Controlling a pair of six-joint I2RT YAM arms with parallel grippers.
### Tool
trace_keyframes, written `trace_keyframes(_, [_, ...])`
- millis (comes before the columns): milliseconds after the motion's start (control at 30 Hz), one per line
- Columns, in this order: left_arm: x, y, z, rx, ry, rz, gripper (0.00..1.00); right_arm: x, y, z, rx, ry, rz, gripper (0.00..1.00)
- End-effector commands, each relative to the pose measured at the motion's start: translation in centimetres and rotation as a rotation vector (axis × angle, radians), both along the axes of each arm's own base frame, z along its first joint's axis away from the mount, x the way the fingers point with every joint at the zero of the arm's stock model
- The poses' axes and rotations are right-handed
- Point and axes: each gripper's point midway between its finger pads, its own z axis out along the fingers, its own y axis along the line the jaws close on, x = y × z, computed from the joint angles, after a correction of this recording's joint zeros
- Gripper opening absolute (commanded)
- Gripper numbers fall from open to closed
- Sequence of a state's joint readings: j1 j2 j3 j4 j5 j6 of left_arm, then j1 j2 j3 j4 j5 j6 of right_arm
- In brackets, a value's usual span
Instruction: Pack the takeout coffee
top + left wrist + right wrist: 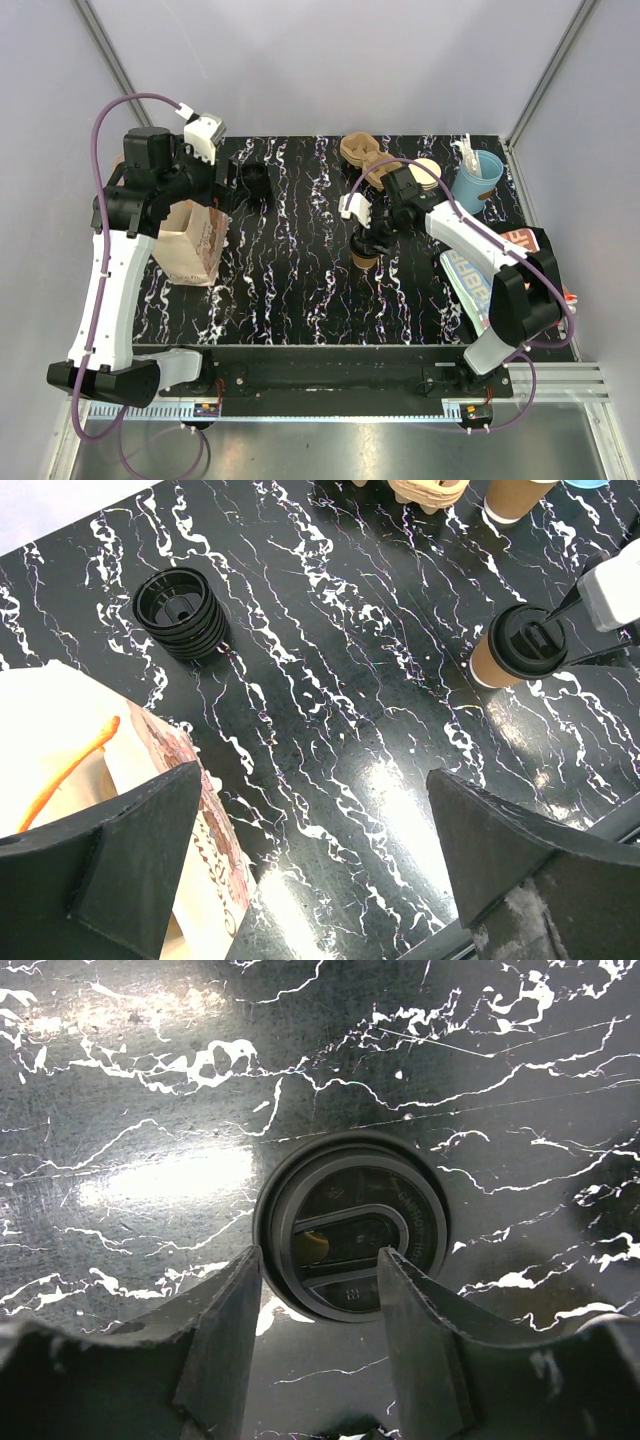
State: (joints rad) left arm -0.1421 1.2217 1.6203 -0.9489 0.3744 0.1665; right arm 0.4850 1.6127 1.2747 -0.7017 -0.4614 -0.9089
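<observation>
The right gripper (320,1260) has its jaws part open and empty, their gap narrower than the black lid (352,1225) they hover right over. The takeout coffee (505,650) under that lid stands upright, axis vertical, mid-table on the marble tabletop (300,260) with bare surface all round. The left gripper (315,775) gapes wide, holding nothing, beside the open paper bag (215,850), where a thin orange strip (75,765) shows inside, a stack of black lids (182,610) just beyond.
</observation>
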Motion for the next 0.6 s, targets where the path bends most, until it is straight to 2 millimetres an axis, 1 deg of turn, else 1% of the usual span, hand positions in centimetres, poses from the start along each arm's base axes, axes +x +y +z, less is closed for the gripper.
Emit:
trace_keyframes(0, [0.0,-0.2,1.4,-0.030,-0.045,-0.010,0.99,-0.4,0.4,-0.4,-0.003,0.009,0.028,0.54])
trace_keyframes(200, [0.0,-0.2,1.2,-0.032,-0.040,-0.012,0.99,-0.7,0.3,-1.6,-0.029,0.042,0.028,0.46])
trace_keyframes(367, [0.1,-0.1,1.3,-0.034,-0.040,-0.006,0.99,-1.0,0.5,-1.8,-0.038,0.045,0.042,0.43])
trace_keyframes(567, [0.0,-0.2,1.3,-0.040,-0.039,-0.008,0.99,-0.9,0.3,-1.9,-0.065,0.030,0.036,0.31])
